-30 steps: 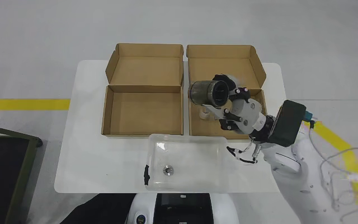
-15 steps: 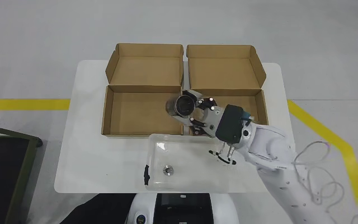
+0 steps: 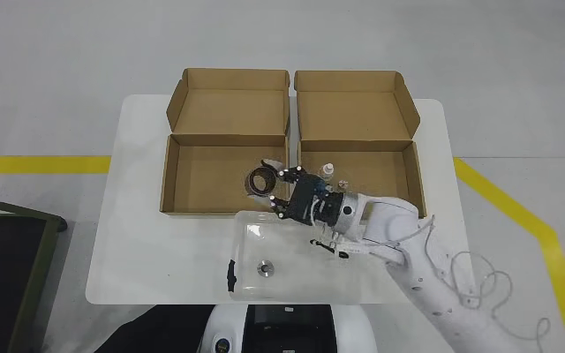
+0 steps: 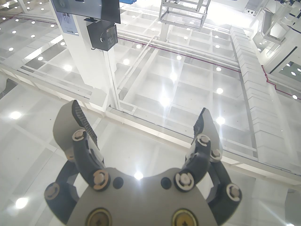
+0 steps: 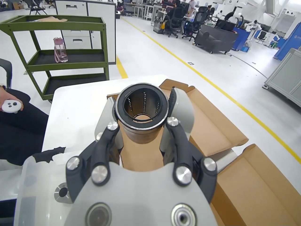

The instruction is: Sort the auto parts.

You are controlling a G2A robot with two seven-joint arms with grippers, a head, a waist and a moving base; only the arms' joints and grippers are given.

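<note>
From above, the white counter (image 3: 132, 203) carried two open brown containers side by side, the left cardboard box (image 3: 203, 181) and the right cardboard box (image 3: 380, 176). A clear plastic tray (image 3: 291, 228) sat just near of them. The right jaws were closed on a dark cylindrical metal bearing sleeve (image 3: 259, 181), which hung over the right-hand end of the left cardboard box. A small silvery ring (image 3: 263, 268) lay in the tray. A small pale part (image 3: 328, 169) lay at the left end of the right cardboard box.

At the left wrist, the left jaws pointed up at a white gridded ceiling (image 4: 174, 55). They were spread wide with nothing between them.

At the right wrist, the right jaws clamped the sleeve (image 5: 143, 135) from both sides, its hollow bore open toward the camera, with brown cardboard showing beneath it. The tray's rim (image 5: 25, 172) lay close by, with the ring (image 5: 61, 192) inside and a strip of torn black tape (image 5: 47, 154) at its edge. A green metal shelf cart (image 5: 70, 45) stood on the floor beyond the counter.
</note>
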